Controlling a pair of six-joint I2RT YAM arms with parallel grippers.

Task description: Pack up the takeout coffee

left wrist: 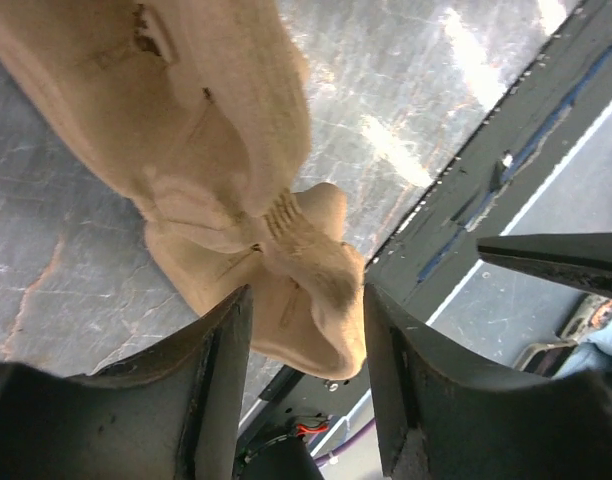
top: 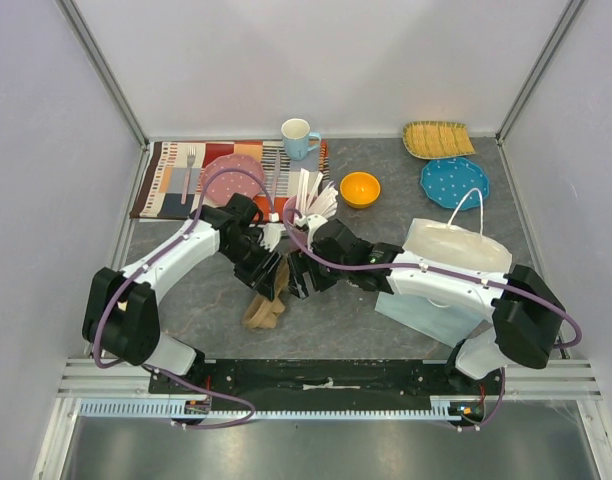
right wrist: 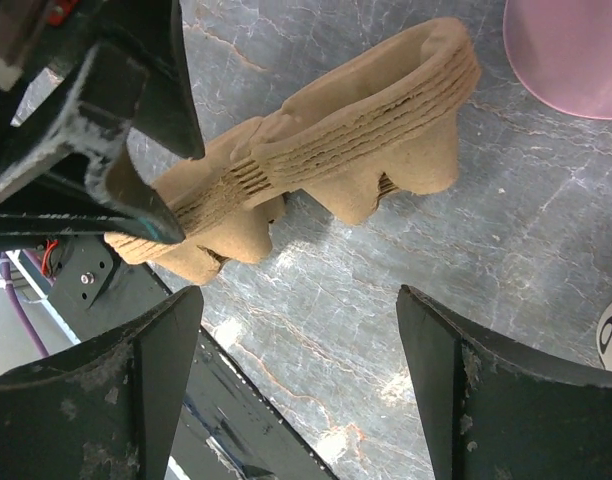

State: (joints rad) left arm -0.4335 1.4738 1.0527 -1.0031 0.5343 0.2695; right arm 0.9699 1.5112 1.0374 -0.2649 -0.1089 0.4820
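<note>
A stack of tan moulded-pulp cup carriers [top: 265, 306] stands tilted on the grey table, near its front edge. My left gripper [top: 270, 274] is closing on the stack's rim; in the left wrist view the carriers [left wrist: 216, 150] sit between the left gripper's [left wrist: 306, 350] fingers. My right gripper [top: 302, 276] is open and empty just right of it. In the right wrist view the carriers [right wrist: 356, 130] lie beyond the right gripper's [right wrist: 301, 340] wide-apart fingers, with the left fingertips [right wrist: 146, 215] apart around their end. The takeout coffee cup is not clearly in view; the arms hide the table's middle.
A white bag [top: 456, 250] with a loop handle stands at the right. A cup of sticks [top: 312, 203], an orange bowl [top: 360, 188], a light-blue mug [top: 298, 137], a pink plate [top: 231, 180] on a striped mat [top: 166, 185], a blue dotted plate [top: 454, 181] and a yellow mat [top: 438, 138] sit behind.
</note>
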